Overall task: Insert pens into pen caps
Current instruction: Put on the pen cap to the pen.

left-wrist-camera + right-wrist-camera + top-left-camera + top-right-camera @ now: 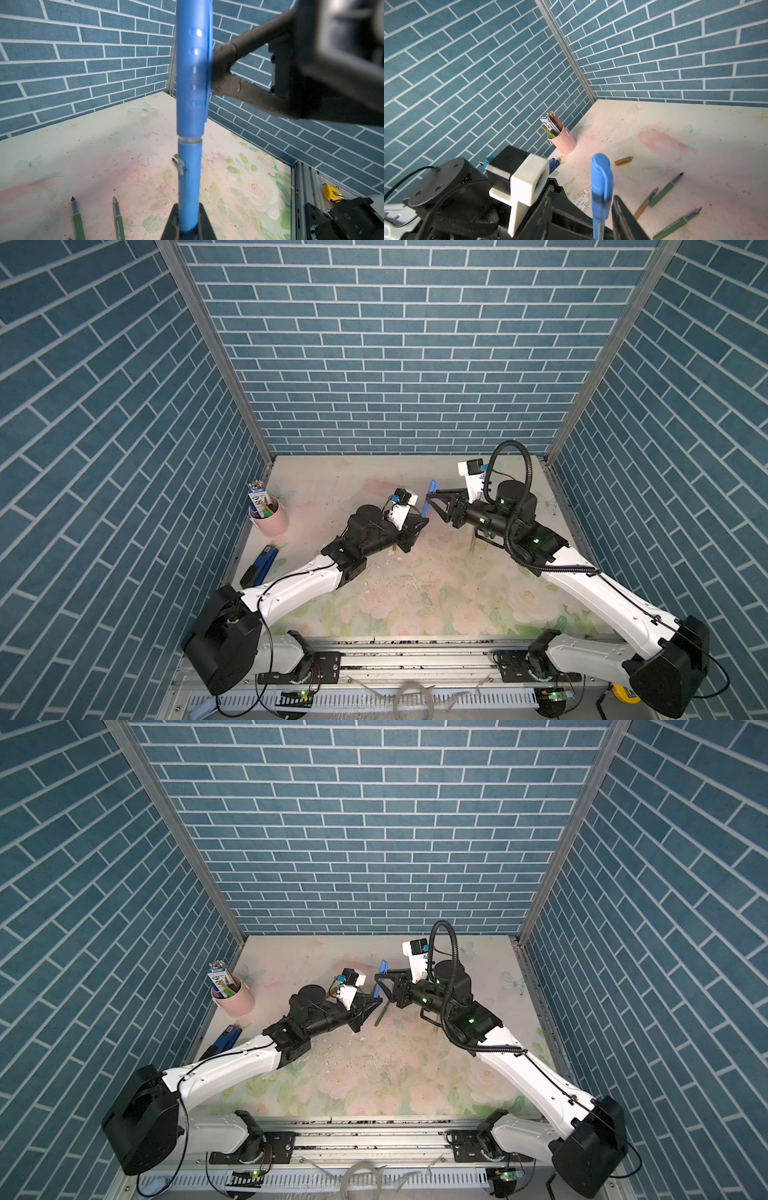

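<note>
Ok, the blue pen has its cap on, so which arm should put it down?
Left. The left tool is shut on the blue pen and holds it off the table. The right tool stands open around the blue cap, gripping nothing.

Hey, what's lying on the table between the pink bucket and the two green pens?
A golden-brown pen cap lies there on its side; the right wrist view shows it.

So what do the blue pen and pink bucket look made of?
Blue pen and cap: likely plastic, smooth, slightly glossy; glints on the cap. Pink bucket: probably painted metal, satin; rolled rim, side handles.
</note>
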Available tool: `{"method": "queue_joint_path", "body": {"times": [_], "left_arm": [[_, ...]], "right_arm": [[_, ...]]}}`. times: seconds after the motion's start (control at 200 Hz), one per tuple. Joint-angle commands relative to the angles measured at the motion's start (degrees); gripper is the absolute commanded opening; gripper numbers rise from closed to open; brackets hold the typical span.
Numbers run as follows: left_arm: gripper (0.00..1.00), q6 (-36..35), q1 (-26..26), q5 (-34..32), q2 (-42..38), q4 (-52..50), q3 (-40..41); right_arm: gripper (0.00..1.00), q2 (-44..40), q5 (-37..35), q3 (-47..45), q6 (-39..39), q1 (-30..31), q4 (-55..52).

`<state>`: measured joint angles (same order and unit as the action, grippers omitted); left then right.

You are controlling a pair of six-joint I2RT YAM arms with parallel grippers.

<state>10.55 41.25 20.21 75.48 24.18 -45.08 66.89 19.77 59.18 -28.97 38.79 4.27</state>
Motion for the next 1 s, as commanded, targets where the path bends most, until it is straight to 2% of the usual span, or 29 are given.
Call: {"method": "queue_joint_path", "body": {"times": [0.0,0.06,0.115,0.635,0.7,0.79,0.86,0.995], "left_arm": [[0.00,-1.23,-0.21,-0.04,-1.29,0.19,-0.70],[0.00,-1.23,-0.21,0.07,-1.26,0.12,-0.75],[0.00,-1.23,-0.21,0.18,-1.34,0.07,-0.74],[0.00,-0.79,-0.21,1.20,-1.01,0.60,-0.80],[0.00,-0.79,-0.21,1.30,-1.01,0.47,-0.84],[0.00,-0.70,-0.25,1.38,-0.89,0.51,-0.88],[0.00,-0.70,-0.21,1.48,-0.94,0.55,-0.95],[0.00,-0.88,-0.22,1.48,-1.46,0.48,-0.89]], "right_arm": [[0.43,0.74,-0.09,2.70,2.52,-0.63,-4.08],[0.34,1.18,1.01,3.75,2.51,-1.12,-4.48],[0.30,1.78,2.25,4.63,2.43,-1.41,-4.53],[0.27,5.34,4.96,7.53,2.21,-2.58,-5.09],[0.20,5.53,5.79,7.88,2.34,-2.67,-5.06],[0.17,5.75,6.65,7.97,2.25,-2.66,-4.73],[0.10,5.94,7.09,8.02,2.08,-2.66,-4.54],[0.07,6.47,7.82,7.48,1.75,-2.66,-4.19]]}}
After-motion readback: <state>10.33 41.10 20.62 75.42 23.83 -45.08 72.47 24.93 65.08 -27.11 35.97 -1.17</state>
